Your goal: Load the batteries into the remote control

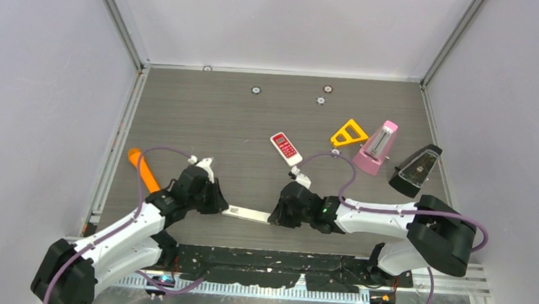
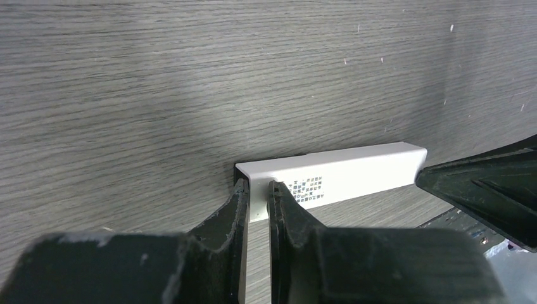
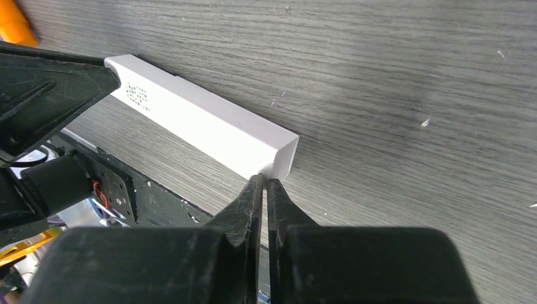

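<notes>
The remote [image 1: 249, 213] lies by the near edge of the table [image 1: 218, 119]; the left jaws pinch its left end, while the right jaws, nearly closed, lightly pinch its right corner and could slip off, twisting it loose

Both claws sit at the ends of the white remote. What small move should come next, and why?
Probably push the nearly shut right claw gently against the end of the remote to work its battery bay open, with the left claw bracing the other end. The remote lies flat and closed, no open bay showing.
</notes>
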You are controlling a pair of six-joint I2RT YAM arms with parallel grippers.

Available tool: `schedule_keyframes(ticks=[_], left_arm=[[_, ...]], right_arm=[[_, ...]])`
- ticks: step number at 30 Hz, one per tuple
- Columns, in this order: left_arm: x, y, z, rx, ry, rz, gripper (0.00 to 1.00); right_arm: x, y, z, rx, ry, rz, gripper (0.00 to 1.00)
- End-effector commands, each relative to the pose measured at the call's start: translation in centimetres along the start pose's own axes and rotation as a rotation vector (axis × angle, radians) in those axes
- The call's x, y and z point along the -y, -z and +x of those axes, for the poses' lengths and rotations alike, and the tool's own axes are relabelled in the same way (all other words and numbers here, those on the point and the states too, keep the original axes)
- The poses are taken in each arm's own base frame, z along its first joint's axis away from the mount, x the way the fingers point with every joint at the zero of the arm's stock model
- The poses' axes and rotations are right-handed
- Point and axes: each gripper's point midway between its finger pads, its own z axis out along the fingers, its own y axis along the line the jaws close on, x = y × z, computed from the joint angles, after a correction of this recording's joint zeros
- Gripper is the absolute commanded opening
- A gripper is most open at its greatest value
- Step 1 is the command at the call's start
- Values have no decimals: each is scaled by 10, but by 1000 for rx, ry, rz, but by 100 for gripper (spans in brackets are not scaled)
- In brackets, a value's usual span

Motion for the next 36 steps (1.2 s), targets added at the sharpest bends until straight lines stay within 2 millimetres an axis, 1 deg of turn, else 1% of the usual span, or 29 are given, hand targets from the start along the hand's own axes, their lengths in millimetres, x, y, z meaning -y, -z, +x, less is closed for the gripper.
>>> schedule_keyframes(ticks=[1,2,6,10,12,13,14,15,16,17,18,19,20,21,23,24,25,26,27,28,29,30,31,32,35,36], left_arm=[[1,-4,29,-95,19,53,0],[3,-5,30,-96,25,67,0],[10,-7,34,-99,56,122,0],[10,-7,37,-107,65,130,0],[10,-6,33,-94,60,115,0],[8,-5,29,-82,56,98,0],[6,-4,26,-71,49,77,0],[3,-2,20,-52,42,51,0],[1,1,15,-35,33,24,4],[0,5,7,-13,22,0,10],[-1,9,-2,11,11,-23,12],[-1,13,-10,32,-2,-43,16],[1,18,-20,58,-13,-60,22],[2,24,-27,74,-28,-75,29],[3,34,-46,125,-57,-109,40],[5,39,-53,140,-70,-120,45],[7,45,-61,158,-81,-129,49],[10,51,-70,180,-91,-135,52],[12,55,-74,187,-101,-141,55],[14,60,-78,196,-109,-143,57],[15,63,-81,203,-115,-145,59],[16,68,-83,212,-117,-143,61],[17,71,-84,219,-119,-137,62],[19,76,-85,229,-122,-128,64],[20,91,-88,276,-119,-118,66],[19,98,-90,298,-113,-119,67]], right_arm=[[-3,-8,1,27,-68,-51,7],[-6,-8,-1,34,-84,-65,7],[-7,-8,-1,47,-133,-95,5],[-8,-9,-2,53,-144,-99,5],[-9,-8,-3,56,-139,-97,5],[-6,-7,-4,58,-127,-83,5],[-9,-4,-7,67,-122,-91,5],[-8,-3,-8,75,-107,-83,6],[-12,2,-12,88,-100,-98,9],[-11,5,-15,105,-83,-91,11],[-19,12,-21,123,-76,-115,16],[-17,15,-23,135,-48,-103,22],[-26,24,-30,158,-39,-128,24],[-26,31,-35,177,-9,-126,30],[-33,45,-43,205,43,-143,38],[-35,50,-46,212,62,-139,40],[-39,59,-51,236,101,-154,46],[-42,63,-53,246,153,-164,49],[-48,71,-57,262,181,-187,56],[-49,73,-57,261,254,-192,59],[-55,76,-59,263,297,-206,65],[-55,76,-57,250,386,-205,70],[-58,74,-57,239,429,-206,71],[-59,72,-53,216,525,-214,73],[-62,57,-47,178,682,-217,76],[-58,49,-44,159,750,-203,77]])
